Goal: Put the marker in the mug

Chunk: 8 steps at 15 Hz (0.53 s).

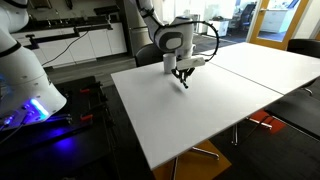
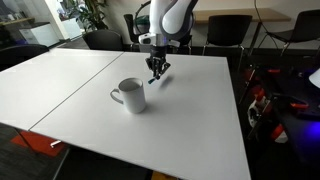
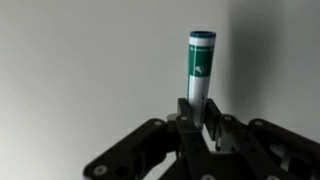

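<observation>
My gripper (image 3: 198,110) is shut on the marker (image 3: 200,65), a thin stick with a white and green body and a dark tip that points away from the wrist camera. In both exterior views the gripper (image 1: 181,72) (image 2: 157,68) hangs just above the white table (image 2: 190,120), with the marker (image 1: 185,84) (image 2: 155,79) sticking down out of the jaws. The mug (image 2: 130,95), small and light grey-white with its handle to the left, stands upright on the table a little in front of and to the left of the gripper. The wrist view does not show the mug.
A seam (image 2: 75,95) joins two white tabletops. Dark chairs (image 2: 225,32) stand at the far table edge. A white robot base with blue light (image 1: 30,95) stands on a dark bench beside the table, amid cables and red parts (image 2: 258,100).
</observation>
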Available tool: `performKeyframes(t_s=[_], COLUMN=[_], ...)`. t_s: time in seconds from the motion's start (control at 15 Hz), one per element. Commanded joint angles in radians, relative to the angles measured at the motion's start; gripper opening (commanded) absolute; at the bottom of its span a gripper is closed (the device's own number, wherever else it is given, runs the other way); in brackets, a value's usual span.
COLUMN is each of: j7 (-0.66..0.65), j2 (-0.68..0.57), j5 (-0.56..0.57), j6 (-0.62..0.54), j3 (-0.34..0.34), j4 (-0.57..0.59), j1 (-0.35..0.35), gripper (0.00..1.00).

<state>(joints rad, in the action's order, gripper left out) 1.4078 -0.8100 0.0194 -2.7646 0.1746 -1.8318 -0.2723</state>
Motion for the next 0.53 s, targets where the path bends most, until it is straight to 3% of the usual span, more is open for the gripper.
performKeyframes(t_s=[0.0,0.47], j7=[0.015,-0.022], j2=[0.055,0.147], j5=[-0.03,0.002], j6=[-0.063,0.014], j3=[0.057,0.023], j4=[-0.049,-0.064], j1=[-0.077,-0.049], gripper=[0.05,0.05])
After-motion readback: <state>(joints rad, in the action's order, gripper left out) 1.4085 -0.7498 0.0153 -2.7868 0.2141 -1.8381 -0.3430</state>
